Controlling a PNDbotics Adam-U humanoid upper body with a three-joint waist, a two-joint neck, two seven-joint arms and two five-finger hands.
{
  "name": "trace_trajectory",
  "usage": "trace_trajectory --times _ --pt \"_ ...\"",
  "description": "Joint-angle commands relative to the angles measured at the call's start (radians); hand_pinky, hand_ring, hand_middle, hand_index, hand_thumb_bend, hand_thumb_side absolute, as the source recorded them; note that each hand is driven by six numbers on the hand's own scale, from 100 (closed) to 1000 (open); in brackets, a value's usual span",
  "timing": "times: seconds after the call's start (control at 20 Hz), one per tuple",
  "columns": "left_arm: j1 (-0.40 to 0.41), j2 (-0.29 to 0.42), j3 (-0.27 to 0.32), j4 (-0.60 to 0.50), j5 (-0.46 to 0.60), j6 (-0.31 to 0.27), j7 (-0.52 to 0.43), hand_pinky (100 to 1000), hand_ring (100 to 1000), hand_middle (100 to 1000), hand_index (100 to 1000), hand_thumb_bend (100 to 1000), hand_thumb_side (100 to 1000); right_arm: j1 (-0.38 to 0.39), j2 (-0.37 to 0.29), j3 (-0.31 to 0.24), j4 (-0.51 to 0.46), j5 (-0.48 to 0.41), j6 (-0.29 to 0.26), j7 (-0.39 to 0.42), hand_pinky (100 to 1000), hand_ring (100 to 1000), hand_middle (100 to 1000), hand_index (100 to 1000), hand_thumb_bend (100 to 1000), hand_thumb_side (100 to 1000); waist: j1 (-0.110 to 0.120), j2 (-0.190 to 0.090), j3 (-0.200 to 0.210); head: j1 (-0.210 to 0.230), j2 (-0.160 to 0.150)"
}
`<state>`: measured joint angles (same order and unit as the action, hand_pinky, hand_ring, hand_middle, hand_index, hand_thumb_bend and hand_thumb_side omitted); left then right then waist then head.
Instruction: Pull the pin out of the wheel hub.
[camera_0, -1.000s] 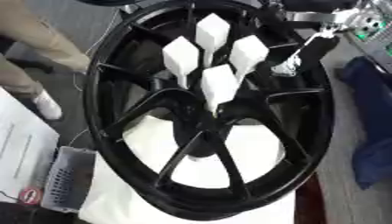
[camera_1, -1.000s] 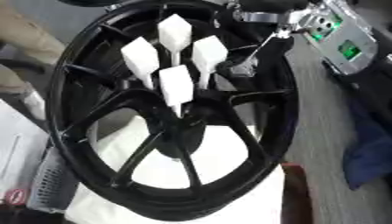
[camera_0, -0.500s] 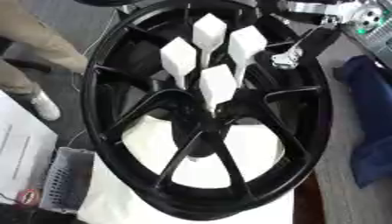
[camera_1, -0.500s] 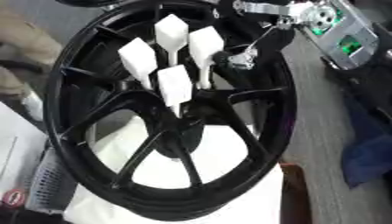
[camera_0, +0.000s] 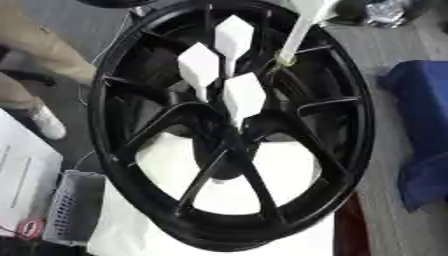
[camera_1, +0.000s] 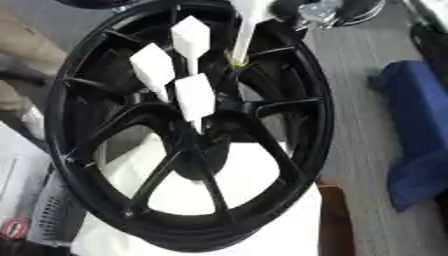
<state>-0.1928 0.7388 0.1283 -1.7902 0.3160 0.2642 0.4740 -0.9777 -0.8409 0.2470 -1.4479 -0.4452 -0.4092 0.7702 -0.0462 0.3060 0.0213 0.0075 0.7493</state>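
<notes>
Black wheel hub (camera_0: 350, 125) — white pins (camera_0: 243, 95) upright

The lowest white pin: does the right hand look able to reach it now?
Probably yes: the lowest pin stands above the wheel's spokes, uncovered. But the right hand, at the top edge, may be busy with the tilted pin.

Above the grey floor is a black wheel (camera_0: 350, 90), lying flat on a white sheet (camera_0: 280, 165) that covers the near middle and shows through the spoke gaps. Blue cloth (camera_0: 424, 125) is bunched at the right edge, apart from the rim. Reddish-brown strip (camera_1: 332, 220) sits just beside the sheet's near right side. White mesh basket (camera_0: 70, 205) sits near the left edge, partly under the rim.
</notes>
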Motion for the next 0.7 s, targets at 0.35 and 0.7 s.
trace_trajectory --times 0.35,0.7 --pt "0.001 0.023 0.036 -0.023 0.002 -0.011 0.025 708 800 564 714 750 561 0.48 -0.325 -0.471 0.007 -0.115 -0.19 0.085 772 598 484 582 100 294 0.032 -0.014 -0.011 0.032 -0.021" --pt "0.005 0.01 0.041 -0.026 0.006 -0.012 0.035 708 801 563 715 745 561 0.705 -0.245 -0.629 -0.007 0.137 -0.239 -0.147 803 648 605 734 100 390 0.063 -0.003 -0.032 0.049 -0.04"
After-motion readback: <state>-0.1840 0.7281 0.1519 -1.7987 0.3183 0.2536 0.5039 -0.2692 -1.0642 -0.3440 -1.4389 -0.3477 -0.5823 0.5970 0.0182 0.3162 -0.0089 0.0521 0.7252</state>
